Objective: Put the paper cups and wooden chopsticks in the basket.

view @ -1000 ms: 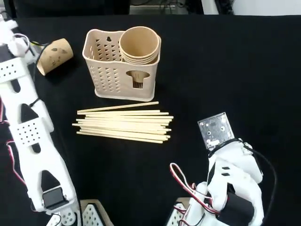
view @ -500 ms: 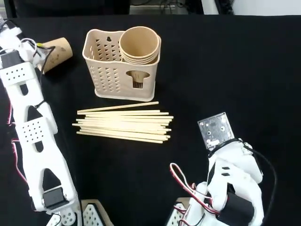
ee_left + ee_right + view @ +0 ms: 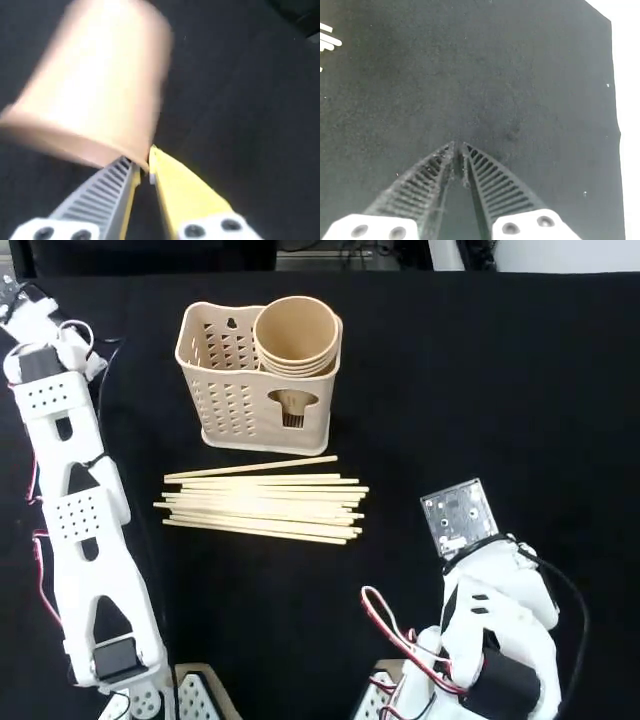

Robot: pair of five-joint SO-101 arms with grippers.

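Observation:
A paper cup [image 3: 95, 85] lies tilted in the left wrist view, and my left gripper [image 3: 145, 161] is shut on its rim. From above, the left arm [image 3: 60, 440] runs along the table's left edge to the far left corner and hides that cup. The beige basket [image 3: 225, 390] stands at the back centre with a stack of paper cups [image 3: 296, 332] in its right compartment. A bundle of wooden chopsticks [image 3: 262, 502] lies flat in front of the basket. My right gripper [image 3: 457, 148] is shut on nothing, low over bare black cloth at the front right.
The black tablecloth [image 3: 480, 390] covers the table, with open room to the right of the basket. The right arm [image 3: 495, 625] sits folded at the front right. A few chopstick ends [image 3: 327, 41] show at the right wrist view's edge.
The left arm's wrist has shifted right and down over the cup lying left of the basket. That cup has gone out of sight beneath it. The right arm has not moved.

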